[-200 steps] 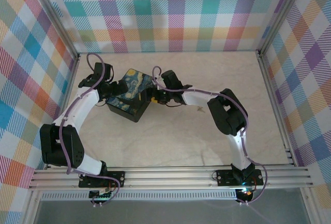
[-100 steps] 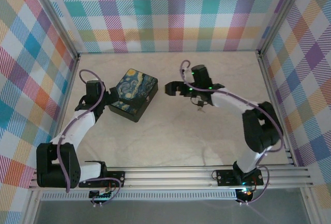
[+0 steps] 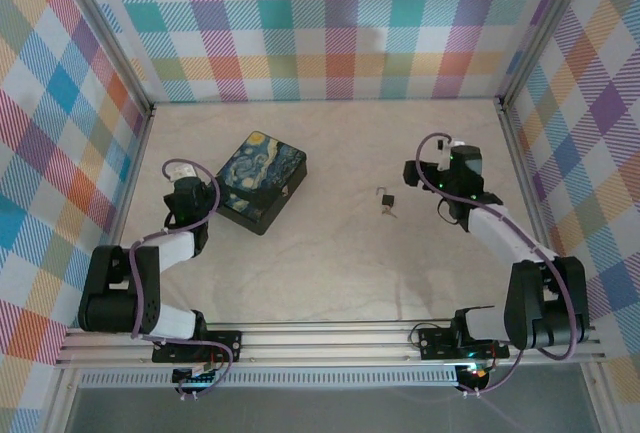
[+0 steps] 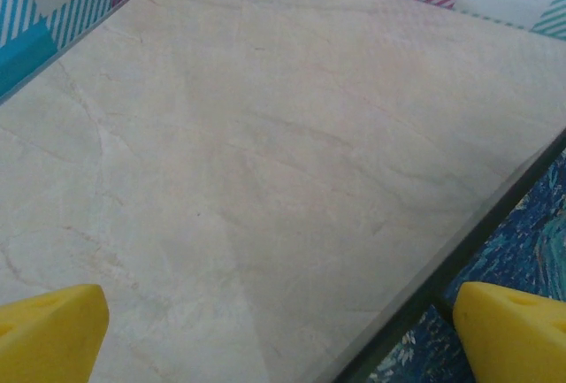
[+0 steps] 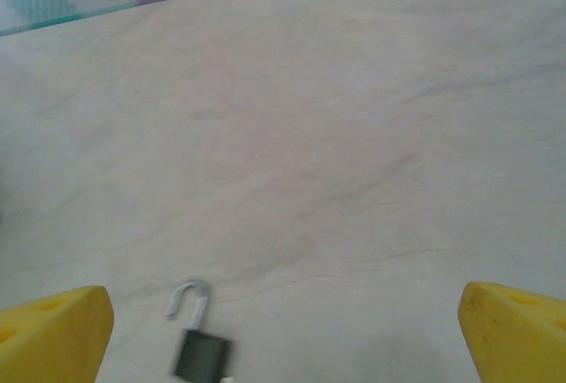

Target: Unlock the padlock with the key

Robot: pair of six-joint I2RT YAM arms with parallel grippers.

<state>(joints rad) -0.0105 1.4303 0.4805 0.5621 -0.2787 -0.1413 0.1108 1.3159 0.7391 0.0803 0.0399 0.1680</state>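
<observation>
The tiny dark padlock (image 3: 384, 197) lies on the table right of centre. Its silvery shackle (image 5: 189, 298) has one end free of the body. A small pale piece, apparently the key (image 3: 390, 212), sits at the lock's near end; I cannot tell whether it is in the keyhole. My right gripper (image 3: 418, 174) stands open a short way right of the lock, nothing between its yellow fingertips (image 5: 62, 330); the padlock (image 5: 201, 355) lies low and left between them. My left gripper (image 3: 197, 185) is open and empty beside the box's left edge.
The dark box with the starry-night lid (image 3: 260, 181) stands left of centre; its corner (image 4: 522, 250) shows at the right of the left wrist view. Checked walls (image 3: 330, 23) close the back and sides. A rail (image 3: 330, 338) runs along the near edge.
The right arm has drawn away from the box, far to the right; the left is still close beside it. The right gripper opened, and the padlock stayed on the table.
</observation>
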